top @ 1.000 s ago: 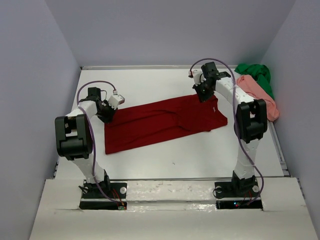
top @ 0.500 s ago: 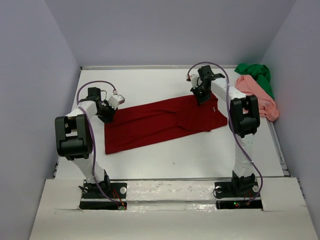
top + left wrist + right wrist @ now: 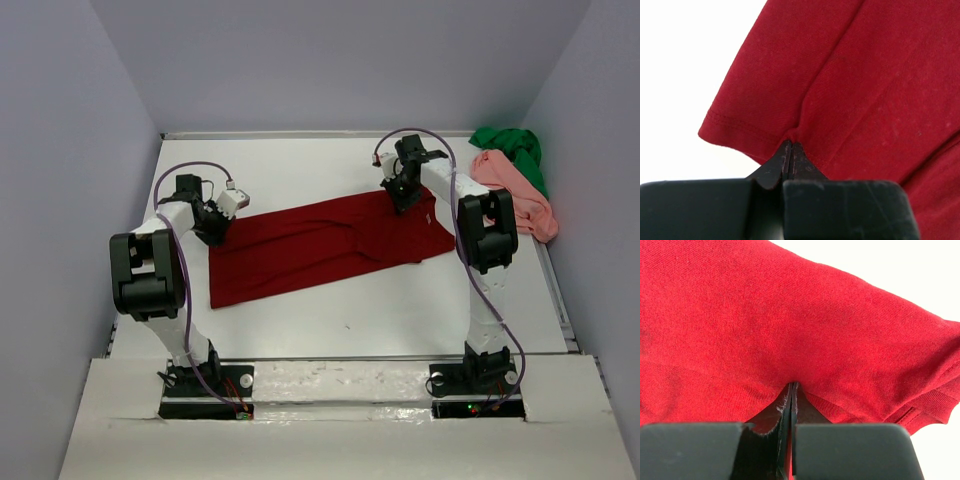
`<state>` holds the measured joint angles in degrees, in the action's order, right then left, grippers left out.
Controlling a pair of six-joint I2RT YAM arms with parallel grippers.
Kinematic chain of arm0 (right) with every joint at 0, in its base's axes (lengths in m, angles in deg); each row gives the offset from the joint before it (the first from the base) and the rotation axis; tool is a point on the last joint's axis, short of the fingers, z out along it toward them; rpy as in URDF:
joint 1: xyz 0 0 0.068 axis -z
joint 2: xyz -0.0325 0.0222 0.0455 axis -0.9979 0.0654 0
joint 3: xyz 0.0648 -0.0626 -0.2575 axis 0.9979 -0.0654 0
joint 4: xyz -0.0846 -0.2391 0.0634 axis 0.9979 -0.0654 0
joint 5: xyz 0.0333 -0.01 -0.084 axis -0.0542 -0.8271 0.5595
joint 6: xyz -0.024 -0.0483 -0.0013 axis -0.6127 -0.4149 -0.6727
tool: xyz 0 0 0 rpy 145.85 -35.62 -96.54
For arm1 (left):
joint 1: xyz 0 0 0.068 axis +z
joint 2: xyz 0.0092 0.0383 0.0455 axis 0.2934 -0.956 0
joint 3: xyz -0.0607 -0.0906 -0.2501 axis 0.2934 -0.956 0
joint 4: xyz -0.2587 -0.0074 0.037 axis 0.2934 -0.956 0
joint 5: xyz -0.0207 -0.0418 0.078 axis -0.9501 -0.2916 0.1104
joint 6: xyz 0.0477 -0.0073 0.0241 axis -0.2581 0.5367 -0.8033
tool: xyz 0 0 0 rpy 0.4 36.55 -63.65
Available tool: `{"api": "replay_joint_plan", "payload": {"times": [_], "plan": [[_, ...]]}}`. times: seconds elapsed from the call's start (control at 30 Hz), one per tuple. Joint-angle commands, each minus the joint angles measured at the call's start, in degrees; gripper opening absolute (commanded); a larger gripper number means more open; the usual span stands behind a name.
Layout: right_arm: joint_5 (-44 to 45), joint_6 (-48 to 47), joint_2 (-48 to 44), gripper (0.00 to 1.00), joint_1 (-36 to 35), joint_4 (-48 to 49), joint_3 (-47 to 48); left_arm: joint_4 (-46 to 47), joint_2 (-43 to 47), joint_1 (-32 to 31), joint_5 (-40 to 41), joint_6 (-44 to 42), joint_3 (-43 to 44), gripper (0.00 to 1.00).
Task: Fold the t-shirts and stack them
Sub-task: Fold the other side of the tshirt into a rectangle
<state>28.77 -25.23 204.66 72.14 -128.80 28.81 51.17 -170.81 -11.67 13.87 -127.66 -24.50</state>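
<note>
- A white table [image 3: 330, 300] fills the floor of a pale, walled enclosure, seen from above.
- A dark red t-shirt [image 3: 320, 245] lies spread flat across the middle of the table. It forms a long band slanting from the near left to the far right.
- The left arm [image 3: 150, 270], white with black joints, rises from the near edge and bends toward the shirt's left end.
- The right arm [image 3: 487, 230], of the same build, reaches up and over to the shirt's far right end.
- A salmon pink t-shirt [image 3: 515, 185] lies crumpled at the far right of the table, beside the right wall. It is apart from the dark red one.
- A bright green t-shirt [image 3: 512, 145] is bunched in the far right corner, just behind the pink one and touching it.
- The left gripper [image 3: 791, 150] has its fingers pressed together, pinching the dark red cloth at a stitched edge on the shirt's far left corner. The fabric puckers at the tips.
- The right gripper [image 3: 791, 390] also has its fingers pressed together, pinching a fold of the dark red cloth at the shirt's far edge, toward its right end.
</note>
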Motion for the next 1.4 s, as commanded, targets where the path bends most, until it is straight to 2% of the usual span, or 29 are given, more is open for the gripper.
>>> {"api": "replay_joint_plan", "payload": {"times": [0.0, 0.37, 0.97, 1.37], "plan": [[2.1, -0.8, 1.2, 0.00, 0.7, 1.0, -0.8, -2.1, 4.5, 0.2, 1.3, -1.5, 2.2, 0.00], [3.6, -1.0, 2.2, 0.00, 0.7, 0.9, 0.0, -7.2, 10.0, 0.2, 3.4, -5.3, 3.6, 0.00], [6.2, -1.7, 2.1, 0.00, 0.7, -0.1, 1.3, -8.7, 16.4, 0.1, 5.1, -10.6, -2.5, 0.00], [5.9, -1.7, 2.4, 0.00, 1.3, -1.2, 2.0, -1.6, 17.1, -2.0, 12.5, -10.8, -10.6, 0.00]]}}
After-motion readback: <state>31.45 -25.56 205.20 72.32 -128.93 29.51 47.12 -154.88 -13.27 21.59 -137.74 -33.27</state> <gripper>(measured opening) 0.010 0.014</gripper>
